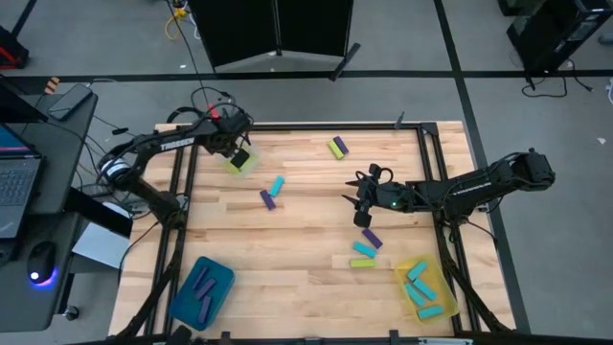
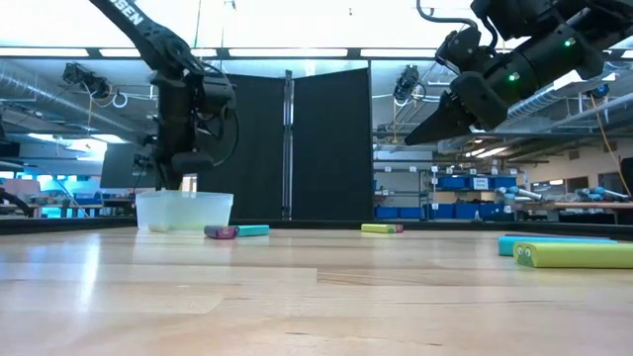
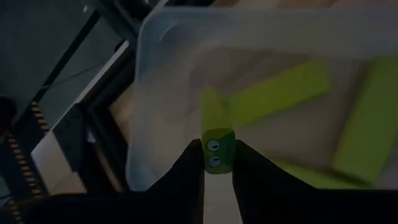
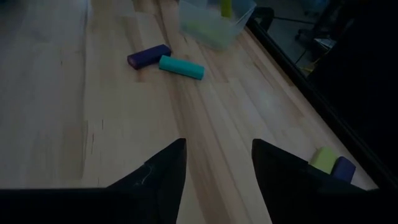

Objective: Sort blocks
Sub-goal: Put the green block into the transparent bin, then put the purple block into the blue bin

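While hovering over the clear plastic tray [image 3: 155, 74] at the table's far left corner, the left gripper [image 3: 217, 163] is clamping a small oblong yellow-green block [image 3: 217, 149] upright between its fingers, apparently ready to drop it among the yellow-green blocks [image 3: 280, 93] already lying inside. Mid-table, the right gripper [image 4: 216, 163] is hanging above the wooden tabletop [image 1: 306, 249] with its fingers apart and nothing between them, probably lining up another pick. Loose cyan and purple blocks [image 4: 165, 61] are lying scattered; cyan ones [image 1: 421, 287] are filling the yellow tray [image 1: 407, 265], purple ones the teal tray [image 1: 222, 280].
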Robot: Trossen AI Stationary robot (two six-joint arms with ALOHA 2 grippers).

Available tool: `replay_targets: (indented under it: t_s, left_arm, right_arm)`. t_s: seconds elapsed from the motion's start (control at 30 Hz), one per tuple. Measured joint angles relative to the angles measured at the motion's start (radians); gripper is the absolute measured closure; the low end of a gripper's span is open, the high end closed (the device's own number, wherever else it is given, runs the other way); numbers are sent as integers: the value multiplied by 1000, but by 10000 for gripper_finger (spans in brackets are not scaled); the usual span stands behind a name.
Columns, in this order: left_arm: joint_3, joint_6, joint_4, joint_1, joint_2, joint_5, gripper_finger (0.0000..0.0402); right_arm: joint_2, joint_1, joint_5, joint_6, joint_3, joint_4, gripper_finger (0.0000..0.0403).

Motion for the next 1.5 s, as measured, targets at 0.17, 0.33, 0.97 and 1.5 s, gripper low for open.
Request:
replay_targets:
  t_s: [0.17, 0.33, 0.97, 1.5]
  left_arm:
    - [0, -4, 35, 0, 32, -1, 340]
    - [0, -16, 34, 0, 56, -1, 335]
    - [41, -7, 0, -77, 50, 27, 265]
    - [-181, -88, 524, -379, -99, 4, 338]
  right_arm:
    - [0, 0, 0, 0, 0, 0, 212]
    - [0, -1, 0, 1, 0, 0, 213]
    - [0, -1, -1, 8, 0, -5, 215]
    - [0, -38, -9, 142, -1, -7, 243]
